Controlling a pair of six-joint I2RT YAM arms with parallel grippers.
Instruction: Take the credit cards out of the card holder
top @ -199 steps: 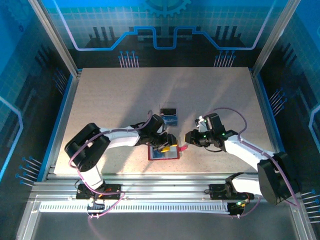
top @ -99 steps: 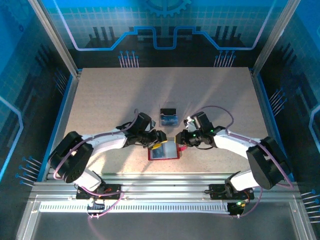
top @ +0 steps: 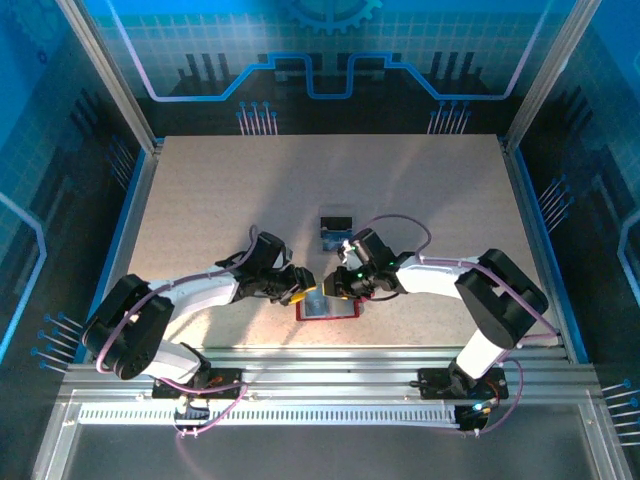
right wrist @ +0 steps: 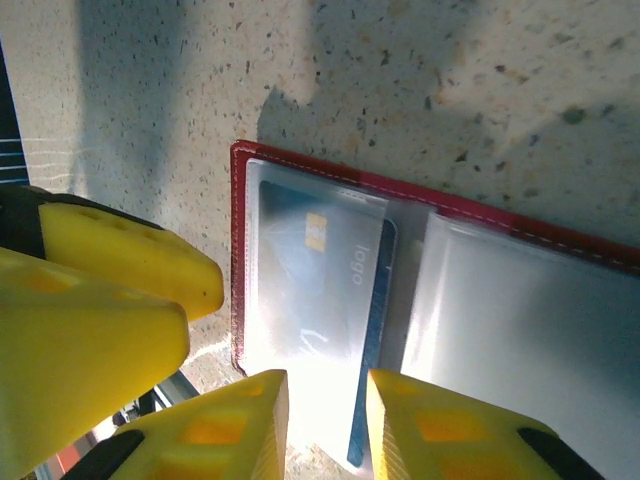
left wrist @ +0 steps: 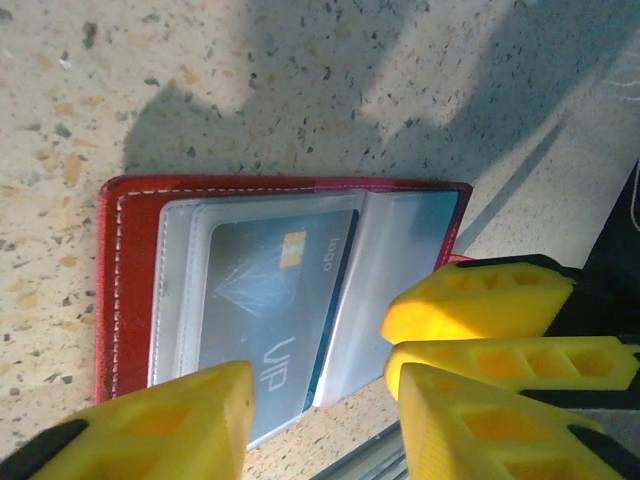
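Top external view: the red card holder lies open on the table, and both arms reach in over it from either side.
Cards out: a black card and a blue card lie flat on the table just beyond the card holder, the blue one nearer to it.
Card left inside: a blue-grey VIP card with a gold chip sits under the clear film of one pocket, in the half of the card holder away from the right hand. I cannot tell whether the other pocket holds anything.
Left hand: fingers spread, one on each side of the VIP card's near corner, above the card holder's near edge and gripping nothing.
Right hand: fingers drawn nearly together with a slim gap. The VIP card's corner and the pocket film run into that gap. I cannot tell whether they are pinched.
Progress: partly done by my reading. Two cards are out and at least the VIP card is yet to come.
What is left: probably steadying the card holder with one hand, sliding the VIP card out with the other, then checking the second pocket.
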